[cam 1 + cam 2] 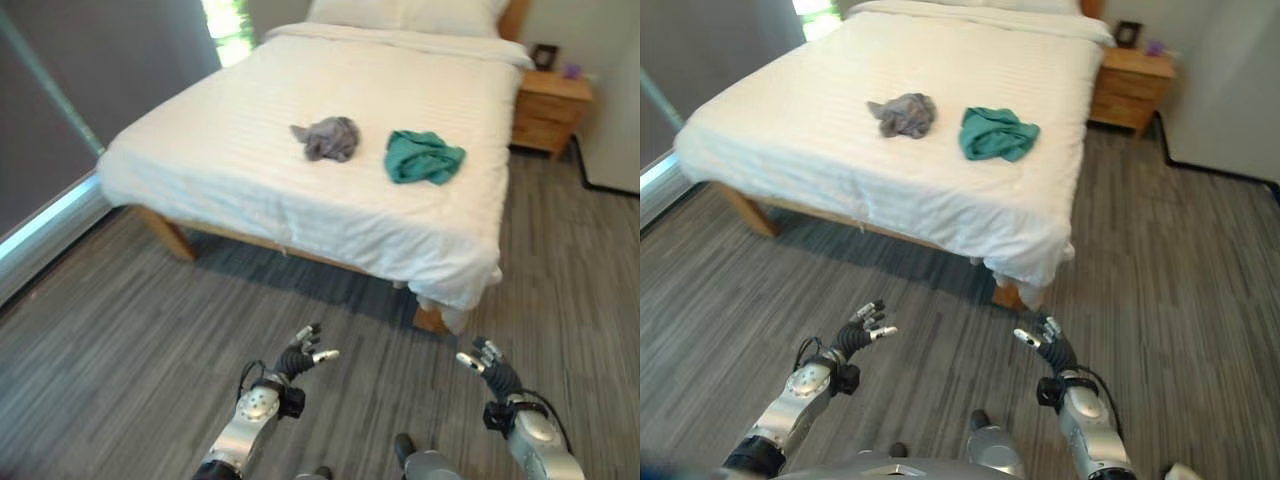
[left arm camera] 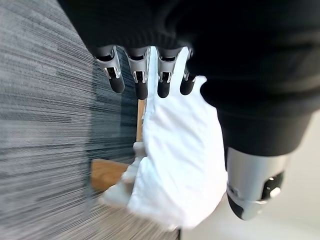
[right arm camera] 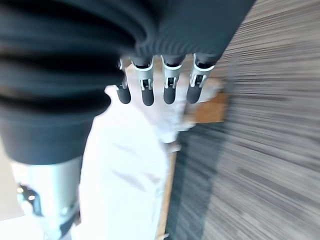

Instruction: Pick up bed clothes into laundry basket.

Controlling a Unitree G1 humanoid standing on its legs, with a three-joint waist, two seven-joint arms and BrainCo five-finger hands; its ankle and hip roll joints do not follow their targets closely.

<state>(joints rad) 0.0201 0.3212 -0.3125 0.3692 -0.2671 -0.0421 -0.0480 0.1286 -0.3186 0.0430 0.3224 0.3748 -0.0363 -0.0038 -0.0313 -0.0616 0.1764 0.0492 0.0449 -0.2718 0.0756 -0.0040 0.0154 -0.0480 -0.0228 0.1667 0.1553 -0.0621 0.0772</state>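
Bed: a wide bed under a white sheet filled the upper half of the head views, its wooden legs showing at the lower corners.
Grey garment: a crumpled grey garment lay on the sheet near the middle of the frame, toward the foot of the bed.
Green garment: a bunched green garment lay just to the right of the grey one, the two near each other but apart.
Nightstand: a wooden nightstand stood at the upper right, beside the head of the bed, with a small dark frame on top.
Floor: grey striped flooring spread across the lower half of the frame.
Left hand: the left hand hung at lower centre-left, over the floor and well short of the bed; its fingers were straight and relaxed, holding nothing.
Right hand: the right hand hung at the lower right, likewise over the floor; its fingers stood loosely spread, with nothing in them.
Bed corner: both wrist views looked past the fingertips to the draped white corner of the sheet and a wooden leg.
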